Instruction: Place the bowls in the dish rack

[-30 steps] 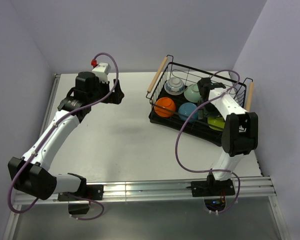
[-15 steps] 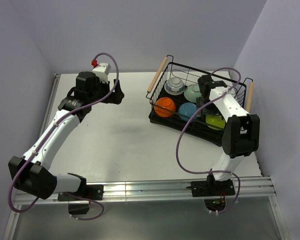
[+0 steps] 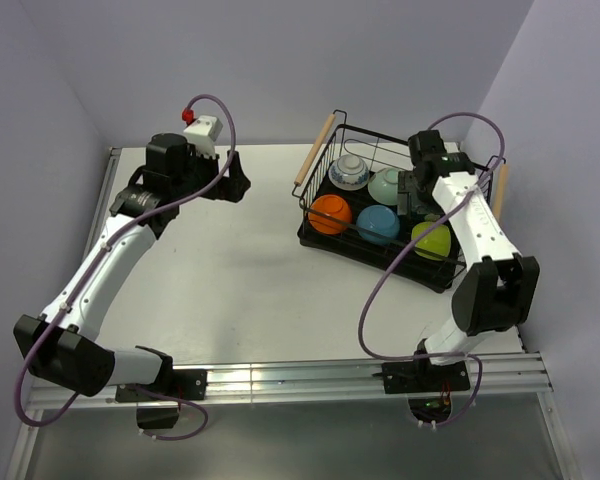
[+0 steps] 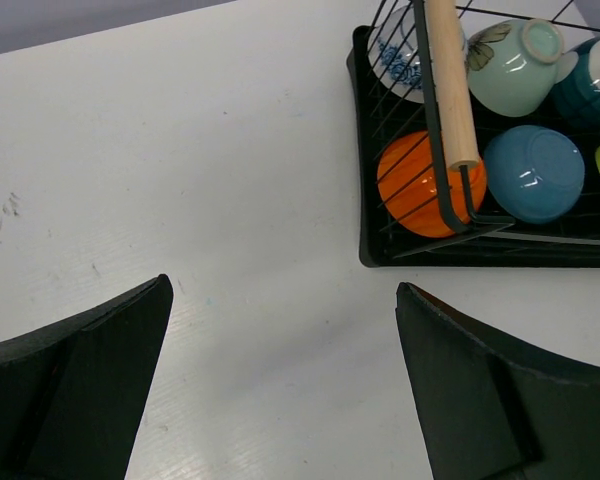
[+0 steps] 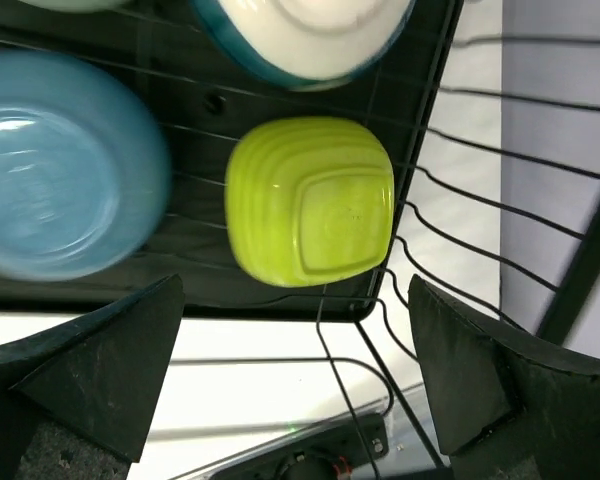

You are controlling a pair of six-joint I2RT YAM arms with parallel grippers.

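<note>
The black wire dish rack (image 3: 320,238) stands at the back right of the table. In it lie, upside down, an orange bowl (image 3: 330,214), a blue bowl (image 3: 378,223), a blue-and-white patterned bowl (image 3: 349,171), a mint green bowl (image 3: 385,185) and a squarish lime-green bowl (image 3: 432,240). My right gripper (image 3: 413,200) hovers over the rack, open and empty, above the lime-green bowl (image 5: 310,200). A teal-rimmed white bowl (image 5: 310,35) lies beyond it. My left gripper (image 3: 230,182) is open and empty over bare table, left of the rack (image 4: 365,200).
The rack's wooden handles (image 3: 314,150) stick up at both ends; the near one shows in the left wrist view (image 4: 450,80). The rack's wire wall (image 5: 460,150) stands close to the right gripper. Purple walls close in the table at the back and right.
My right arm has swung back and to the right, its gripper lifting above the rack's right part. My left arm has shifted slightly.
</note>
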